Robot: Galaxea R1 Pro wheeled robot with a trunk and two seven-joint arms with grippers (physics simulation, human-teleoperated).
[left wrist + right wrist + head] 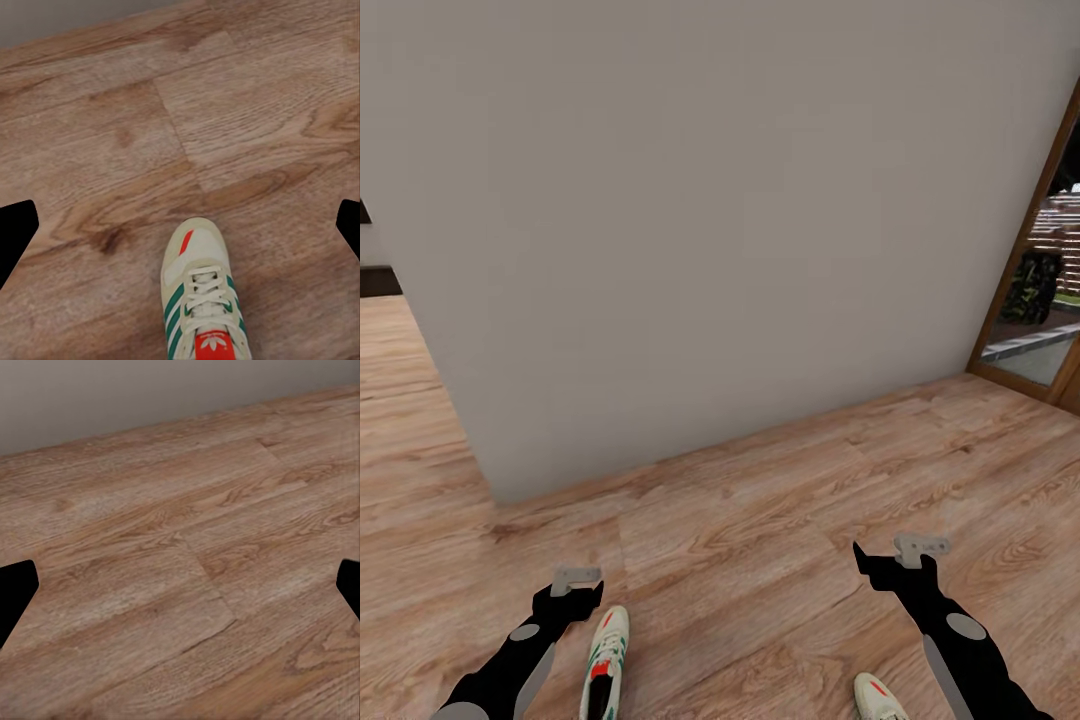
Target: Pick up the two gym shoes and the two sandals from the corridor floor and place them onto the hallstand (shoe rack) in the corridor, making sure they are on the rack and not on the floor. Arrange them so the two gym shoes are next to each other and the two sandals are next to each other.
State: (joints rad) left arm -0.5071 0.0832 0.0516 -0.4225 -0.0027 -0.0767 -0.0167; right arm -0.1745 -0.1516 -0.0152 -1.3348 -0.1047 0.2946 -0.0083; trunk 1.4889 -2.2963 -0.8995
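head view: both grippers' fingers spread, empty, over two gym shoes (605, 660) on corridor floor (760, 520)

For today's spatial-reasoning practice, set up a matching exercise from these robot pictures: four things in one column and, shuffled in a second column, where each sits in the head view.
Things:
1. gym shoe with laces showing
2. second gym shoe, toe showing
3. grey wall
4. glass door

Places:
A. at the right edge, wood-framed
B. on the floor beside the left gripper
C. straight ahead, across the middle
D. at the bottom edge, near the right arm

Pairs: 1-B, 2-D, 3-C, 4-A
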